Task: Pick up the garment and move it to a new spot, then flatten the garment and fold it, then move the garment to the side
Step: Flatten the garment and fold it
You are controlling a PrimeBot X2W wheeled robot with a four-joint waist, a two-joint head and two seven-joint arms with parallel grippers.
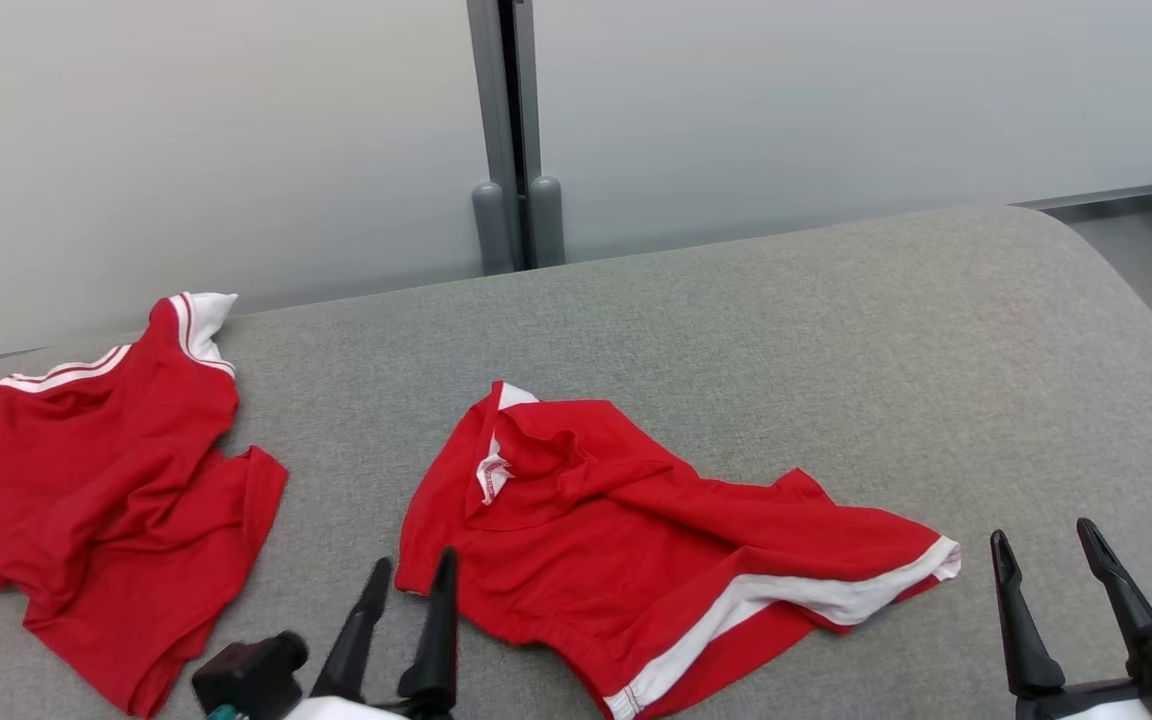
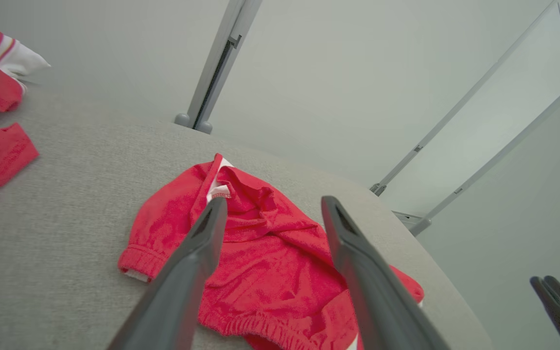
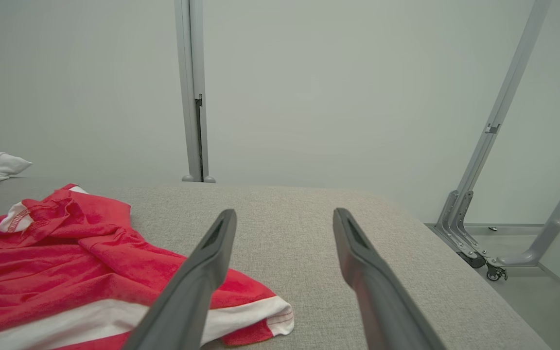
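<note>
A crumpled red garment [image 1: 636, 540] with white stripe trim lies in the middle of the grey padded table [image 1: 836, 330]. In the left wrist view the garment [image 2: 260, 262] sits just beyond my fingers. My left gripper [image 1: 414, 570] hovers open at the garment's near left corner, holding nothing. My right gripper [image 1: 1041, 545] stands open to the right of the garment's white-trimmed end [image 3: 241, 311], apart from it, with bare table between its fingers.
A second red garment [image 1: 96, 480] with white trim lies crumpled at the table's left. A grey post [image 1: 511, 130] and pale wall panels stand behind the table. The table's rounded right edge drops to the floor, where a metal frame on casters [image 3: 479, 243] stands.
</note>
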